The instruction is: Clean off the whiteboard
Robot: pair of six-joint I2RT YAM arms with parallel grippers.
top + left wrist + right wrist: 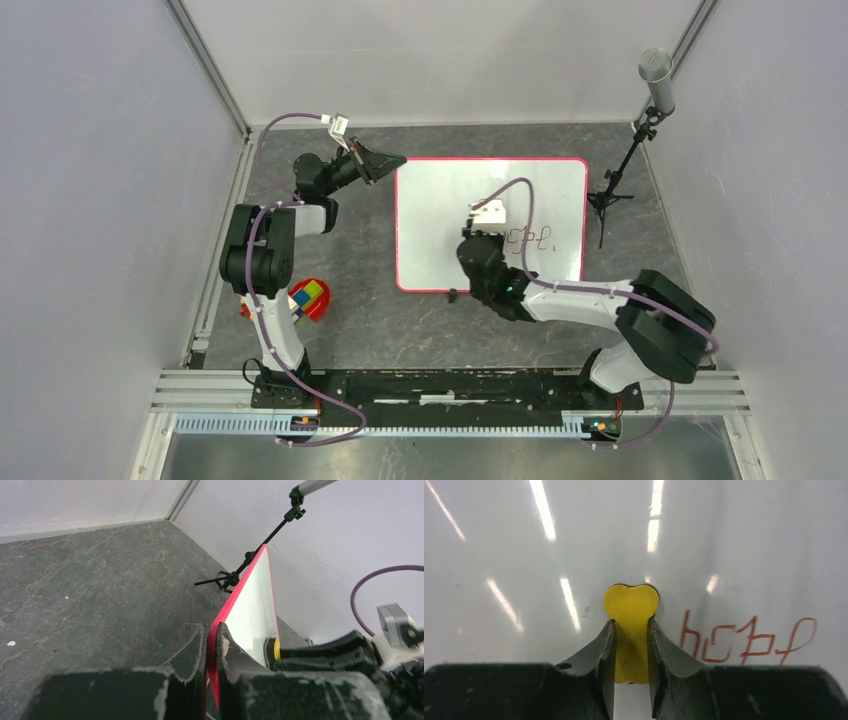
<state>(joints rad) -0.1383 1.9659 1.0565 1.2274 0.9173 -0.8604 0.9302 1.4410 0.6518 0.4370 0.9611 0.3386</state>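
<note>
The whiteboard is held up at a tilt, white with a red-pink frame. Red marker writing sits on its right half and also shows in the right wrist view. My left gripper is shut on the board's red left edge near the far left corner. My right gripper is over the middle of the board, shut on a yellow eraser that presses on the white surface just left of the writing. The eraser's yellow edge shows in the left wrist view.
A microphone stand stands just off the board's right edge at the back right. A coloured cube toy lies at the left by the left arm's base. Grey walls close in the table on three sides.
</note>
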